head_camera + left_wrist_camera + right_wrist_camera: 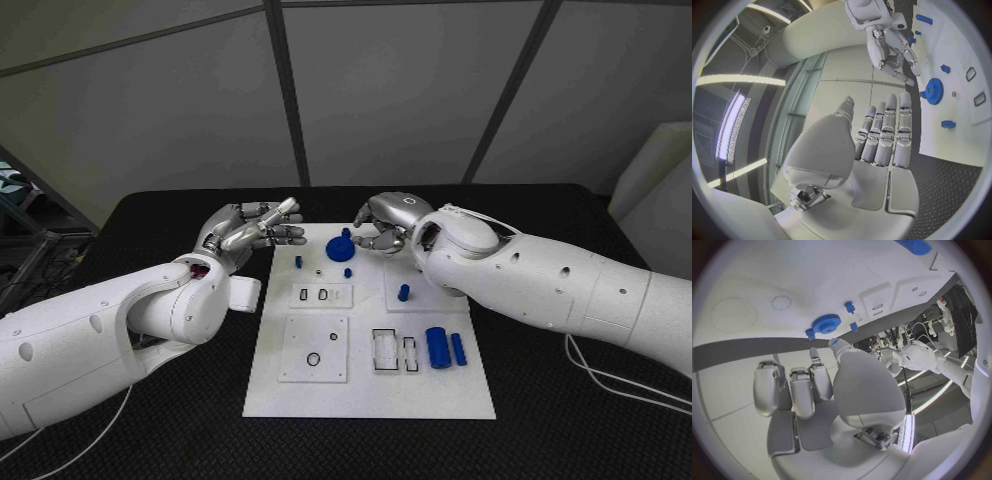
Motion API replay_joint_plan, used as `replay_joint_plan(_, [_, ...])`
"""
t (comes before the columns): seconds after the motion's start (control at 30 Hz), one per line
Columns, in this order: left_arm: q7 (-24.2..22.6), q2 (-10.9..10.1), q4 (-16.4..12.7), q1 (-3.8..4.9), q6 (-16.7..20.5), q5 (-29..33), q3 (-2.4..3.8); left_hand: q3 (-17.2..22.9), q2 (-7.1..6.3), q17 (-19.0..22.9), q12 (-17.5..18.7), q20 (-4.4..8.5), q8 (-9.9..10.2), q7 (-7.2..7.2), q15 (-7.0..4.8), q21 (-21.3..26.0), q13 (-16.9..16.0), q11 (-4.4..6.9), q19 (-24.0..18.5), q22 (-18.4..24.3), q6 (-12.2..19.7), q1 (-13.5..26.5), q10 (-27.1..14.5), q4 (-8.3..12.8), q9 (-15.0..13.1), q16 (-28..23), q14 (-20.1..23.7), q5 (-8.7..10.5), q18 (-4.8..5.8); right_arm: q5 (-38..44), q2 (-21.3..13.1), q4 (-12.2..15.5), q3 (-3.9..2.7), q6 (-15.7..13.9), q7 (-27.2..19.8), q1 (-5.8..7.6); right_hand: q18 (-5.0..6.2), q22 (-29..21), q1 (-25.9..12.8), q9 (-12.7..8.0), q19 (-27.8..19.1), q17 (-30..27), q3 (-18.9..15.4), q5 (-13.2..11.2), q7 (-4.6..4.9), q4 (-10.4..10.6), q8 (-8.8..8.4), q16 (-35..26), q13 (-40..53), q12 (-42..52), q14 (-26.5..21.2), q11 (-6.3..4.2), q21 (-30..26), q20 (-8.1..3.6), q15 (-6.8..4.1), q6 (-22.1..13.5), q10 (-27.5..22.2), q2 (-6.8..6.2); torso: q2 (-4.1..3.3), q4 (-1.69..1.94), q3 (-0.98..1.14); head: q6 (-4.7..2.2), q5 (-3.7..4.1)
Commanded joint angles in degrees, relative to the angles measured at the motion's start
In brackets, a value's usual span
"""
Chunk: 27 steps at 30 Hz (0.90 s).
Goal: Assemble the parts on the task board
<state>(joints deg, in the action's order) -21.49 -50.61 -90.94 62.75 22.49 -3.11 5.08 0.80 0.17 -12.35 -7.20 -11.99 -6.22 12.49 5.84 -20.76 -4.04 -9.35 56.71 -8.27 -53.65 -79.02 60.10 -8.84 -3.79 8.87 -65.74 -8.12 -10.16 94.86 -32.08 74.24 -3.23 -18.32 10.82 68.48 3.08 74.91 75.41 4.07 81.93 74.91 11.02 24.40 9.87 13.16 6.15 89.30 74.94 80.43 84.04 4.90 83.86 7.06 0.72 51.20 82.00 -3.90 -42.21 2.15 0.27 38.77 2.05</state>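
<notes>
The blue gear (340, 248) stands on the task board (369, 390), both hands' fingers spread, holding nothing.

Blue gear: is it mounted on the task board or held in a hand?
On the board. The blue gear sits at the far end of the task board, and neither the left hand nor the right hand grips it.

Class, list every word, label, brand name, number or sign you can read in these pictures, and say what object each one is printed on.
None: no readable text shows.
The task board bears only outlines and cut-out slots, no letters or numbers.
The blue gear and the blue cylinders are plain.
The left hand and right hand show no legible marking.
</notes>
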Motion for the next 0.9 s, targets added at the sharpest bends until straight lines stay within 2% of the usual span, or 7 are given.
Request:
replay_joint_plan(0.03, [-0.26,0.04,0.24,0.10,-0.56,-0.37,0.05,-0.25,0.55,-0.08,0.25,-0.15,0.28,0.45,0.39,0.22,0.10,-0.14,0.06,0.06,0.07,-0.13,-0.07,0.06,0.08,-0.20,-0.17,0.32,-0.27,-4.54,-2.11,2.12,-0.05,-10.39,-4.38,0.12,-0.44,2.83,0.70,-0.01,0.36,14.00,0.11,-0.87,0.16,-0.69,-0.49,0.30,5.11,-0.07,5.71,0.09,0.17,-0.02,0.09,0.46,0.25,-0.47,0.05,-0.29,0.14,-0.33,0.09])
replay_joint_plan(0.07, [-0.33,0.04,0.35,0.10,-0.58,-0.37,0.05,-0.26,0.55,-0.08,0.25,-0.15,0.28,0.45,0.39,0.23,0.10,-0.14,0.05,0.07,0.08,-0.14,-0.07,0.07,0.08,-0.22,-0.16,0.32,-0.27,-6.08,-3.22,2.99,-0.05,-10.73,-5.20,0.12,-0.40,2.67,0.75,-0.02,0.25,13.88,0.07,-1.76,0.16,-0.82,-0.54,0.26,5.06,-0.13,5.68,0.09,0.08,-0.02,0.09,0.52,0.22,-0.79,0.07,-0.42,0.21,-0.40,0.06])
replay_joint_plan(0.17, [-0.54,0.04,0.75,0.09,-0.65,-0.37,0.05,-0.35,0.49,-0.09,0.36,-0.21,0.39,0.42,0.47,0.39,0.09,-0.16,-0.13,0.17,0.08,-0.27,-0.08,0.23,0.06,-0.58,0.12,0.31,-0.24,-12.55,-7.41,5.80,-0.05,-9.39,-7.35,0.14,-0.19,1.68,2.08,0.05,-0.44,13.19,-0.43,-10.79,-0.04,-2.21,-0.52,0.00,4.86,-0.34,5.51,-0.04,-0.47,-0.11,-0.02,1.27,0.17,-2.35,0.21,-0.80,0.45,-0.54,0.03])
replay_joint_plan(0.27, [-0.64,0.03,0.95,0.09,-0.67,-0.37,0.04,-0.42,0.48,-0.10,0.42,-0.26,0.43,0.40,0.53,0.55,0.07,-0.17,-0.30,0.26,0.03,-0.36,-0.04,0.35,0.04,-0.88,0.34,0.31,-0.23,-18.00,-11.15,7.41,-0.05,-6.68,-8.97,0.17,0.02,0.72,3.30,0.15,-1.10,12.61,-1.10,-14.18,-0.30,-3.42,-0.33,-0.23,4.66,-0.57,5.37,-0.22,-1.00,-0.18,-0.14,2.05,0.05,-3.25,0.34,-1.08,0.60,-0.59,-0.14])
replay_joint_plan(0.4, [-0.71,0.05,1.14,0.08,-0.66,-0.37,0.03,-0.45,0.46,-0.11,0.45,-0.28,0.45,0.39,0.54,0.60,0.06,-0.17,-0.36,0.29,0.01,-0.41,-0.02,0.41,0.04,-0.99,0.41,0.31,-0.22,-23.78,-15.43,7.54,-0.03,-3.55,-11.87,0.21,0.24,-0.28,5.06,0.26,-1.80,12.08,-1.54,-14.46,-0.71,-4.82,-0.02,-0.46,4.43,-0.86,5.25,-0.59,-1.59,-0.42,-0.45,3.23,-0.11,-3.30,0.41,-1.56,0.78,-0.82,-0.22])
replay_joint_plan(0.6, [-0.74,0.33,1.30,0.07,-0.75,-0.37,0.02,-0.48,0.43,-0.12,0.46,-0.30,0.46,0.37,0.56,0.67,0.05,-0.16,-0.43,0.33,-0.03,-0.48,0.02,0.50,0.03,-1.11,0.47,0.31,-0.22,-27.58,-18.84,4.98,0.00,-1.01,-15.39,0.20,0.34,-0.78,6.40,0.13,-2.15,11.79,-1.95,-13.23,-1.13,-5.95,-0.26,-0.60,4.32,-1.06,5.18,-0.99,-1.93,-0.78,-0.85,3.50,-0.16,-3.26,0.44,-1.90,1.11,-1.19,1.35])
replay_joint_plan(0.9, [-0.75,0.73,1.73,0.01,-0.87,-0.37,0.01,-0.48,0.43,-0.12,0.46,-0.30,0.46,0.37,0.56,0.67,0.05,-0.16,-0.43,0.33,-0.03,-0.48,0.02,0.50,0.03,-1.11,0.47,0.31,-0.22,-27.53,-19.27,0.24,0.03,0.52,-17.74,0.03,0.35,-0.88,6.83,-0.16,-2.21,11.88,-2.55,-12.93,-0.92,-6.48,-1.16,-0.59,4.10,-1.36,5.21,-0.87,-2.03,-0.86,-0.80,2.37,-0.35,-3.34,0.38,-1.76,0.90,-1.12,2.22])
